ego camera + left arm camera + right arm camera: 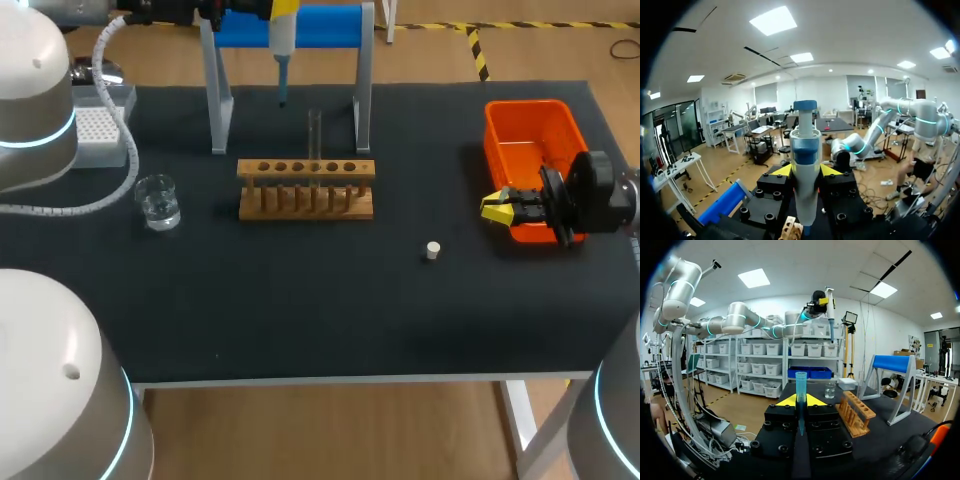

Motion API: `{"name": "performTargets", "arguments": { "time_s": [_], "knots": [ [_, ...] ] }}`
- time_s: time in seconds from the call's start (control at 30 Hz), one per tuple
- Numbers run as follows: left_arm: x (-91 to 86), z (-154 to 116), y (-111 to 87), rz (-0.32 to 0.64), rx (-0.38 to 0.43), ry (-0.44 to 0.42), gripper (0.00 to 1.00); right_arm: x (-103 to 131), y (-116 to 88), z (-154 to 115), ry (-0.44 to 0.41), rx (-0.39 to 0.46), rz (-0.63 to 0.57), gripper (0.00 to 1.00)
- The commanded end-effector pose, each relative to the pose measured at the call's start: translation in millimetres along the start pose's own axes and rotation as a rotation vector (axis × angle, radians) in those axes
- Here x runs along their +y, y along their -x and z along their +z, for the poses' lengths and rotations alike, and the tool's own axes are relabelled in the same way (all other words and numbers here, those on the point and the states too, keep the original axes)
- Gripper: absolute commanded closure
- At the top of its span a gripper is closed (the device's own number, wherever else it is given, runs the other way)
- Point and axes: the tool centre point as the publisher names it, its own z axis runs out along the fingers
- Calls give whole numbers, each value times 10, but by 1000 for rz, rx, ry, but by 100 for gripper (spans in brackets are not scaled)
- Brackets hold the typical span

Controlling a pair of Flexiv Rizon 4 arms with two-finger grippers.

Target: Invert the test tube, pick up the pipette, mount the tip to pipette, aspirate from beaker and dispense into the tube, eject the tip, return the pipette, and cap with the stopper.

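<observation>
Your left gripper (806, 170) is clamped on the white and blue pipette (805, 165): its 2 yellow fingertips press against the barrel from either side. In the head view this arm comes in at the far left corner and holds the pipette upright above the black table (300, 300), in front of the blue stand with grey legs (290, 28). The pipette's lower end hangs high above the table, well above the top of the wooden test tube rack (306, 188).

Your right gripper (800, 401) is closed on a translucent blue plastic pipette tip (800, 387), with the tip's open end pointing away from the fingers. In the head view this gripper sits at the near edge of the orange plastic bin (530, 135).

The clear glass test tube (314, 140) stands upright in 1 of the rack's middle holes. The clear glass beaker (158, 200) stands left of the rack, near the white tip box (100, 130). The small white stopper (432, 250) lies on the table between the rack and the right gripper, touching neither.
</observation>
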Motion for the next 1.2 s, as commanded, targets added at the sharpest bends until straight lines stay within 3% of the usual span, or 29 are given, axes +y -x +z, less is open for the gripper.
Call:
{"name": "performTargets", "arguments": {
  "time_s": [0.03,0.27,0.53,1.2],
  "knots": [
    [-43,169,28,-2,22,-12,100,-1,-7,-11,0,0,-1,100],
    [-109,333,-104,-4,63,-37,100,-1,-7,-11,0,0,-1,100],
    [-206,343,-277,31,117,-69,100,-1,-7,-11,0,0,-1,100],
    [-15,483,-392,8,144,-33,100,-1,-7,-11,0,0,-1,100]
  ]
}}
